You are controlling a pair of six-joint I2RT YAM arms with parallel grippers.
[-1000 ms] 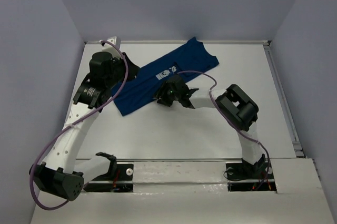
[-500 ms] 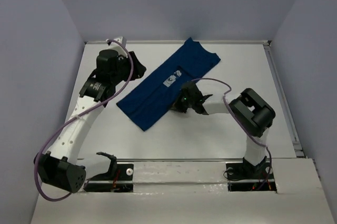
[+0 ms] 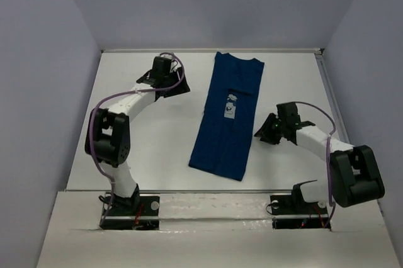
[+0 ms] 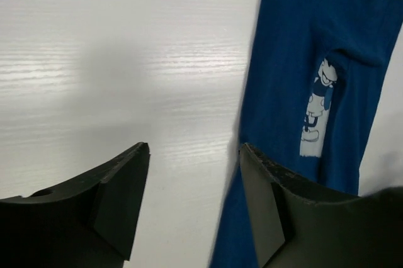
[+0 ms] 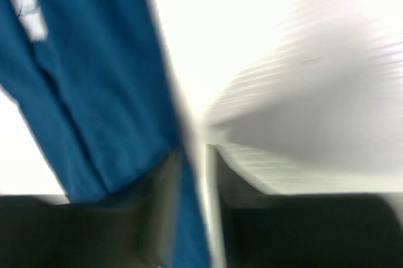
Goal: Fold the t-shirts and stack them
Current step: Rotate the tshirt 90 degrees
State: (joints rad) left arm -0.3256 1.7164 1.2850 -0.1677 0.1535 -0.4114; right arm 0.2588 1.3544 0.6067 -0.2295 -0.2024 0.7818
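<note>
The royal-blue t-shirt [image 3: 221, 139] lies flat as a long narrow strip down the middle of the white table, collar end far, white chest print [image 3: 230, 106] facing up. My left gripper [image 3: 182, 87] is open and empty over bare table just left of the shirt's upper half; in the left wrist view [image 4: 194, 148] its right finger [image 4: 277, 205] stands at the shirt's edge [image 4: 283, 79]. My right gripper [image 3: 261, 131] is close to the shirt's right edge. Its wrist view is blurred: the jaws [image 5: 194, 151] stand a narrow gap apart, holding nothing, beside the shirt [image 5: 94, 79].
The table [image 3: 151, 142] is walled at the back and both sides. A metal rail [image 3: 338, 123] runs along its right edge. The arm bases sit on a raised ledge [image 3: 214, 205] at the near edge. The left arm's purple cable [image 3: 94, 123] loops above the table's left side.
The shirt has swung from a diagonal to lying nearly straight and flat. The right gripper has let go. The left came down lower, the right drew back to the right.
</note>
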